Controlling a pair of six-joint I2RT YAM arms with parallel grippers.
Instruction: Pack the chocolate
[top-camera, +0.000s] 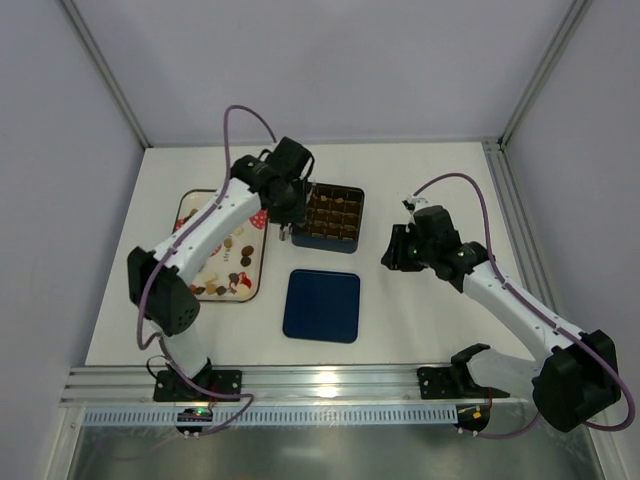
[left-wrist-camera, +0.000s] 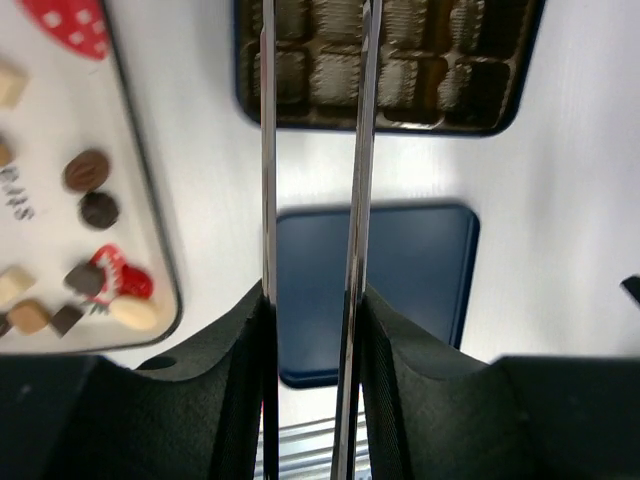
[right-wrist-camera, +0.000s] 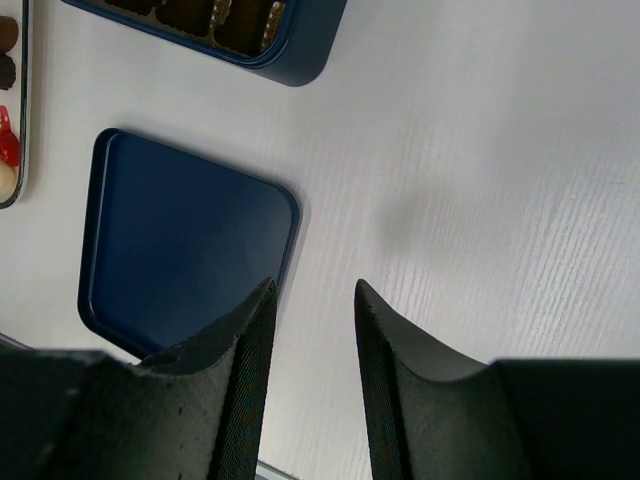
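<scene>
Left gripper (top-camera: 286, 236) over the box's (top-camera: 333, 215) near-left corner — chocolate (top-camera: 228, 262) lies on the tray (left-wrist-camera: 70, 100) left of the box.
Its thin blades stand narrowly apart, nothing between them. The right gripper (right-wrist-camera: 315, 290) hovers right of the box over the table (right-wrist-camera: 480, 200), half-parted and empty — the lid (top-camera: 321, 305) lies on the box's near side.

Bright, even overhead light washes the white table (top-camera: 430, 180); glare streaks the near metal rail (top-camera: 320, 381). The left wrist view is soft (chocolate (left-wrist-camera: 88, 170) and box (left-wrist-camera: 400, 70) blur); shadows are faint.
</scene>
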